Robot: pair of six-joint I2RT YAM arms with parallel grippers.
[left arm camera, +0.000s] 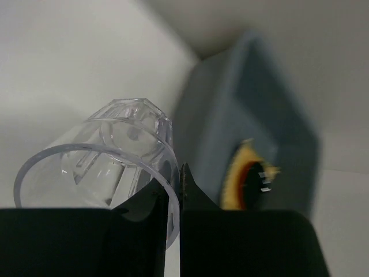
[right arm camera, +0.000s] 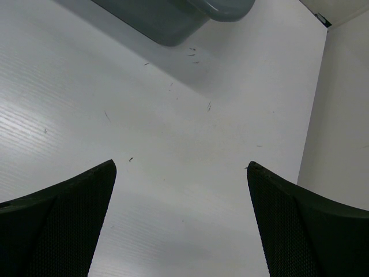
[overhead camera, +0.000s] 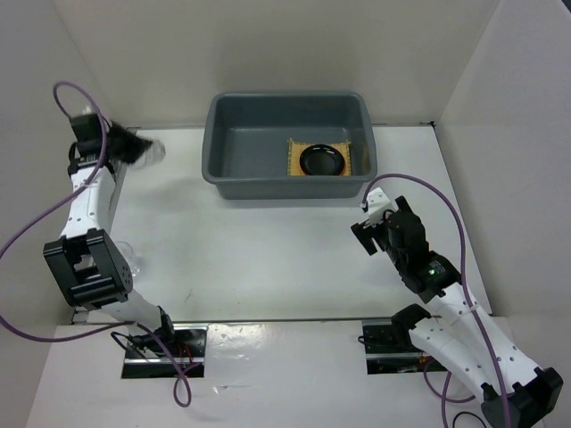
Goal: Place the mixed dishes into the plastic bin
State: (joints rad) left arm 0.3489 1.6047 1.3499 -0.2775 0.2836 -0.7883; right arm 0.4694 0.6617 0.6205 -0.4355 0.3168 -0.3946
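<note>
The dark grey plastic bin (overhead camera: 223,169) stands at the back middle. In it lies the yellow woven mat (overhead camera: 294,160) with the black plate (overhead camera: 323,160) on top. In the left wrist view a blurred reddish-orange edge rims the black plate (left arm camera: 253,182); I cannot tell whether it is the orange plate. My left gripper (overhead camera: 134,148) is raised at the far left, shut on the rim of a clear glass cup (left arm camera: 109,156), which is tilted on its side. My right gripper (overhead camera: 366,221) hangs open and empty above the table, right of the bin's front.
A second clear cup (overhead camera: 128,259) seems to stand by the left arm's elbow, partly hidden. White walls close in the left, back and right. The bin's corner (right arm camera: 173,20) shows at the top of the right wrist view, above bare table (right arm camera: 184,127).
</note>
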